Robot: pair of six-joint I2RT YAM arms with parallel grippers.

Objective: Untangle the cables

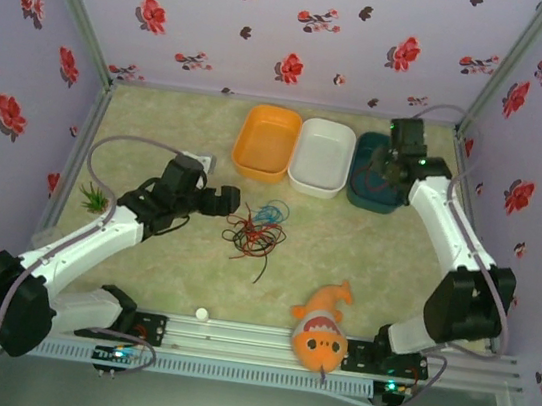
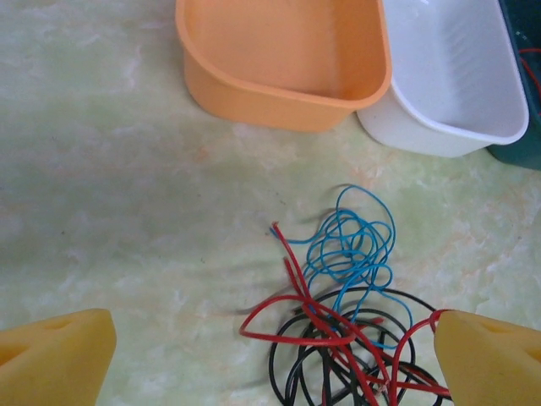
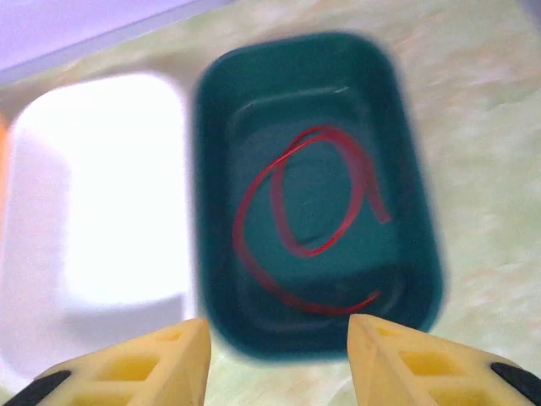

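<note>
The cables [image 1: 257, 229] lie in a tangled heap of red, blue and black loops on the table's middle. In the left wrist view the blue cable [image 2: 355, 245] coils at the far side, with the red cable [image 2: 297, 326] and the black cable [image 2: 292, 368] crossing over each other nearer me. My left gripper [image 1: 229, 200] hovers just left of the heap, open, its yellow fingers [image 2: 55, 359] wide apart with nothing held. My right gripper [image 3: 279, 364] is open over the dark teal tray [image 3: 418, 254]. One red cable [image 3: 313, 220] lies looped inside that tray, apart from the fingers.
An orange tray [image 1: 267, 142] and a white tray [image 1: 322, 157] stand in a row left of the teal tray [image 1: 360, 180] at the back. An orange fish toy [image 1: 321, 333] lies near the front rail. A small green plant [image 1: 95, 199] sits at the left wall.
</note>
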